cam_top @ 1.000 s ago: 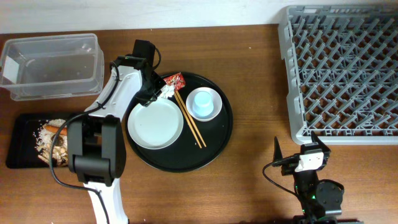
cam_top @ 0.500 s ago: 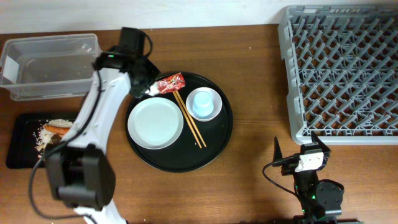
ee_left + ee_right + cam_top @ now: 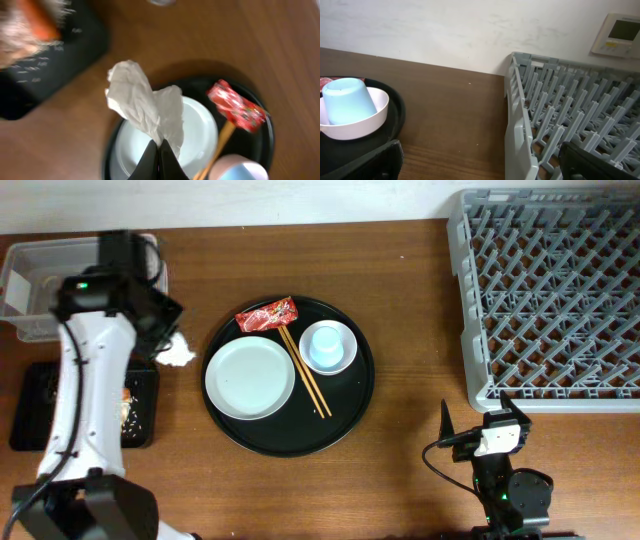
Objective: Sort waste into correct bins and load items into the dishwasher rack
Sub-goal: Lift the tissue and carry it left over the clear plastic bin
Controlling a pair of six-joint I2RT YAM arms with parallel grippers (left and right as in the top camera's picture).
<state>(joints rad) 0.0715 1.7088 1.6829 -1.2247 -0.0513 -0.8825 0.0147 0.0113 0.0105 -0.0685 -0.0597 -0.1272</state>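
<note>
Nearest, at the right, the right hand (image 3: 480,418) sits low over the brown wooden worktop (image 3: 420,300) with its two fingers spread wide and nothing between them; its own camera looks past them across the worktop to the wall, with the round tray at the left and the grey rack at the right. At the near left lies the flat black rectangular tray (image 3: 30,415), partly hidden under the left arm, with pale rice-like food scraps (image 3: 12,37) and an orange carrot (image 3: 37,22) on it, both blurred in the wrist view.

In the middle stands a large round black tray (image 3: 345,415). On it, a round pale grey-white dish (image 3: 250,378) lies at the left, a pair of thin brown wooden chopsticks (image 3: 305,375) runs slantwise just right of the dish, and a small light blue cup (image 3: 328,345) stands further right. A red snack wrapper (image 3: 266,314) lies at the tray's far edge.

The left hand (image 3: 168,342) is pinched tight on a crumpled white tissue (image 3: 179,353), which hangs over the worktop between the round tray and the two bins.

Far left is the clear rectangular plastic box (image 3: 60,280) with its white label (image 3: 12,292). Far right is the large square grey plastic rack (image 3: 550,290).
</note>
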